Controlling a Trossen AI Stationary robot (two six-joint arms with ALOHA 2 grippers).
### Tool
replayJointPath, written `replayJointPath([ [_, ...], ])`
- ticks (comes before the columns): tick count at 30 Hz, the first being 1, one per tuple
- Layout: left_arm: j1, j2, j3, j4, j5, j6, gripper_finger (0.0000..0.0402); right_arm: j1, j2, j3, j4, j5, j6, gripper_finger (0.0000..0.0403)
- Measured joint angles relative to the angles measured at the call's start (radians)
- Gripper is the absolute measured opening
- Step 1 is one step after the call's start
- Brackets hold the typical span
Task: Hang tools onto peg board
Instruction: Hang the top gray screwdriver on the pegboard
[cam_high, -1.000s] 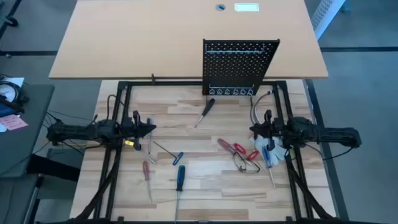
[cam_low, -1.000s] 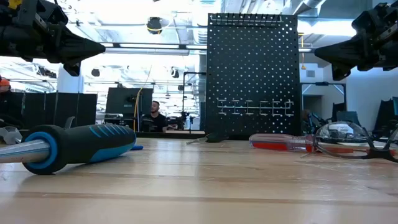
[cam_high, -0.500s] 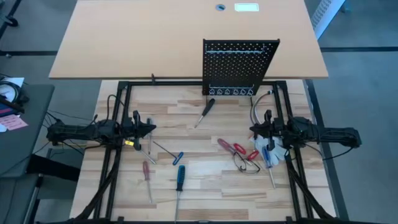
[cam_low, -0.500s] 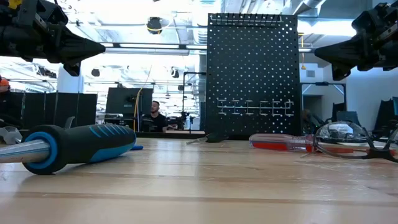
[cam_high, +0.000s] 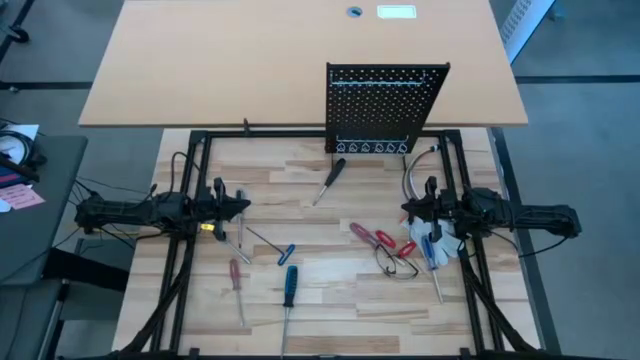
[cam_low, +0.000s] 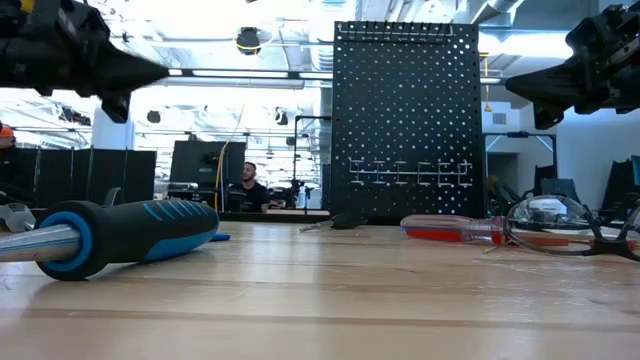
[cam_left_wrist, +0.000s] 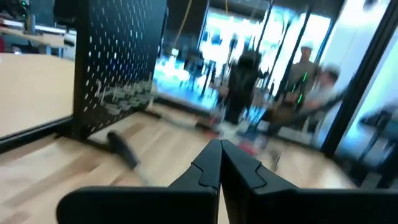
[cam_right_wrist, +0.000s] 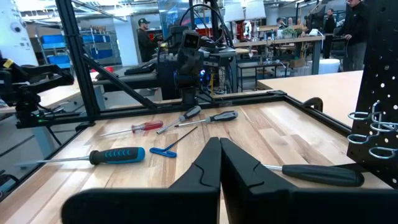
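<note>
High view shows almost nothing changed: left gripper and right gripper hover pressed together and empty, tools still scattered on the table, peg board bare, hanging not started

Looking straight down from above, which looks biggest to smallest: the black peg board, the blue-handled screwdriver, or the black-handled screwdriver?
1. peg board
2. blue-handled screwdriver
3. black-handled screwdriver

The board stands upright and nearer the camera, so its lead is partly viewpoint.
</note>
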Motion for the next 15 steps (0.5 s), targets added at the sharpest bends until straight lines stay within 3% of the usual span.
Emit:
replayJointPath([
  [5, 0.002, 0.009, 0.000, 0.213, -0.028, -0.038, 0.0000, 0.000, 0.000, 0.000, 0.000, 0.000, 0.000, 0.0007],
  [8, 0.001, 0.062, 0.000, 0.358, 0.002, 0.073, 0.0000, 0.000, 0.000, 0.000, 0.000, 0.000, 0.000, 0.0007],
  [12, 0.002, 0.255, 0.022, 0.410, -0.108, 0.135, 0.0000, 0.000, 0.000, 0.000, 0.000, 0.000, 0.000, 0.0007],
  [15, 0.002, 0.458, 0.118, 0.391, -0.184, 0.161, 0.0000, 0.000, 0.000, 0.000, 0.000, 0.000, 0.000, 0.0007],
])
